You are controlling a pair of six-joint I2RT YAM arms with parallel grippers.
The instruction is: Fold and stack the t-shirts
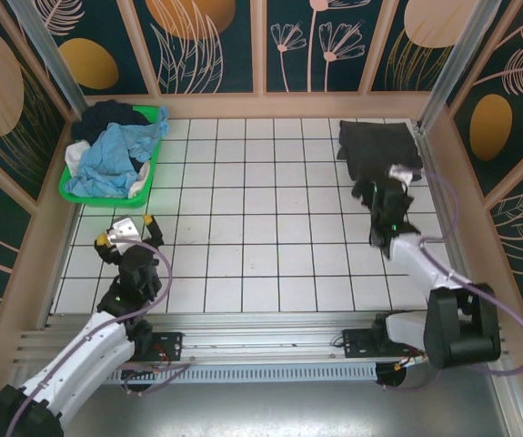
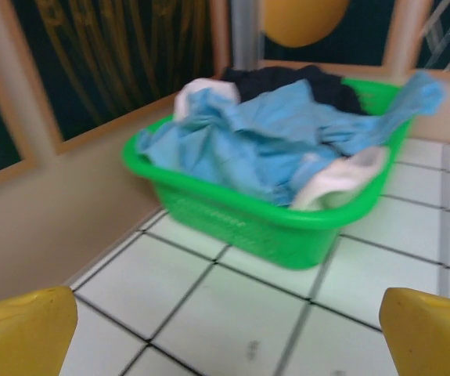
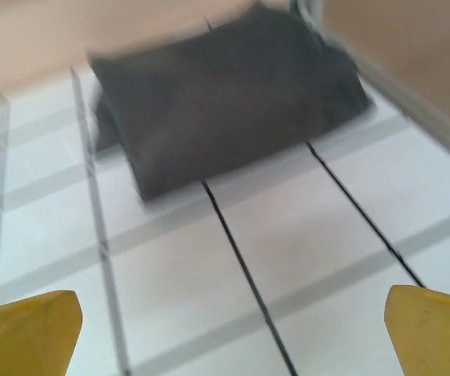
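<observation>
- Overhead, a folded charcoal-grey t-shirt (image 1: pixel 377 148) lies at the bench's (image 1: pixel 261 228) 1 o'clock corner.
- Right tool (image 3: pixel 226 329) hangs near it, jaws apart, empty.
- Left tool (image 2: pixel 226 333), jaws apart, faces the green basket (image 2: pixel 232 227) at 10 o'clock, light blue t-shirt (image 2: pixel 248 141) on top.

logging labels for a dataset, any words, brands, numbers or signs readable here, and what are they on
None can be read.
The grey shirt, the shirts in the green basket and the tiled table show no print or tag. The wall panels bear leaf and circle patterns, no letters.
</observation>
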